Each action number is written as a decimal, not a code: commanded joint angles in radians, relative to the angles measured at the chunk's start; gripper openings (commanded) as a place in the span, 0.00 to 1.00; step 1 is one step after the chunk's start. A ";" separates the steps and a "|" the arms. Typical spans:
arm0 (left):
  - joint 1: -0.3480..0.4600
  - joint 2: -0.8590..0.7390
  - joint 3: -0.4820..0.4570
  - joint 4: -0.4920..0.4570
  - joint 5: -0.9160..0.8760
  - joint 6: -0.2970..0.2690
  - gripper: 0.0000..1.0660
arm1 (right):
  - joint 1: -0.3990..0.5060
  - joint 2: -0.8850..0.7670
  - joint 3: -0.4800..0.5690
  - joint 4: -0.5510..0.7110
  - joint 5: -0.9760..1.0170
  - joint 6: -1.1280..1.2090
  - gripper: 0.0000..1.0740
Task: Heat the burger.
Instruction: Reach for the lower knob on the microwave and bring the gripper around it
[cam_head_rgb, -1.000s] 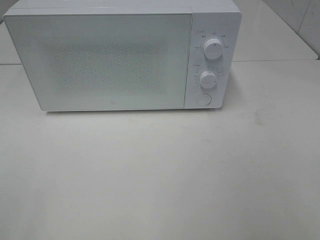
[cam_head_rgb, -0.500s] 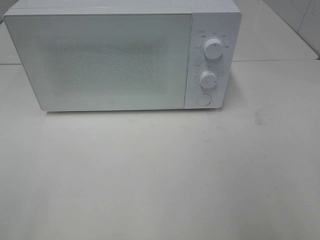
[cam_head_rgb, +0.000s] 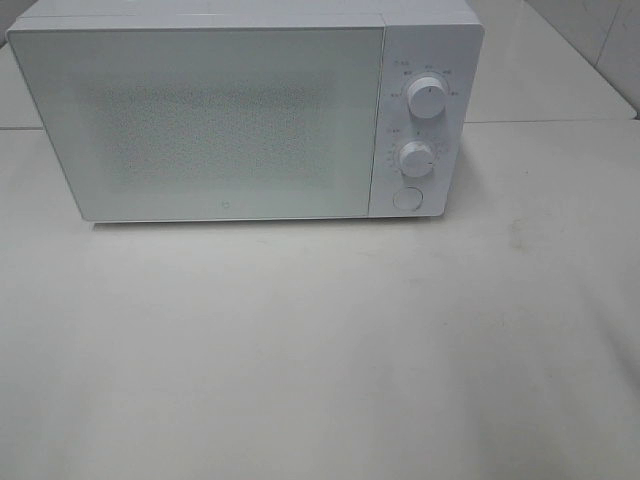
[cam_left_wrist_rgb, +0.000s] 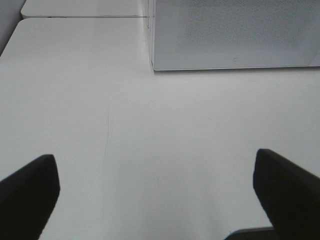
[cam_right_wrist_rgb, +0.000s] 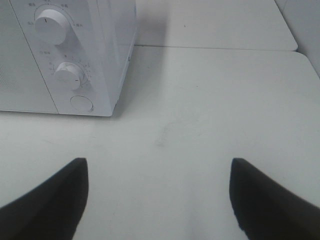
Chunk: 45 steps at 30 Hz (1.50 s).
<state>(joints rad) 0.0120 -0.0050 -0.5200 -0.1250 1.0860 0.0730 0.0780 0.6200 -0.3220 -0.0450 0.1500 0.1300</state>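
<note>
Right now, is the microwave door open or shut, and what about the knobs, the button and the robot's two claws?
Microwave door, shut.
Upper knob, marker pointing up.
Lower knob, setting too small to read.
Round button, untouched.
Left gripper, open, holding nothing.
Right gripper, open, holding nothing.
Burger, not in view.

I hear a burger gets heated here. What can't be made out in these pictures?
- Burger: in no view; the closed, frosted door hides the microwave's inside (high and left wrist views).
- Dials: markings too small and blurred, high and right wrist views.
- Arms: outside the high view; wrist views crop the left gripper and right gripper to dark fingertips.
</note>
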 joint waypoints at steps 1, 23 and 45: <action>-0.003 -0.021 0.002 -0.009 -0.013 0.000 0.92 | -0.003 0.038 0.029 -0.001 -0.112 0.034 0.71; -0.003 -0.021 0.002 -0.009 -0.013 0.000 0.92 | 0.001 0.530 0.208 0.168 -0.961 -0.112 0.71; -0.003 -0.021 0.002 -0.009 -0.013 0.000 0.92 | 0.502 0.872 0.249 0.716 -1.375 -0.274 0.71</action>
<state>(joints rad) 0.0120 -0.0050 -0.5200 -0.1250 1.0860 0.0730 0.5350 1.4750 -0.0660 0.6050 -1.1780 -0.1240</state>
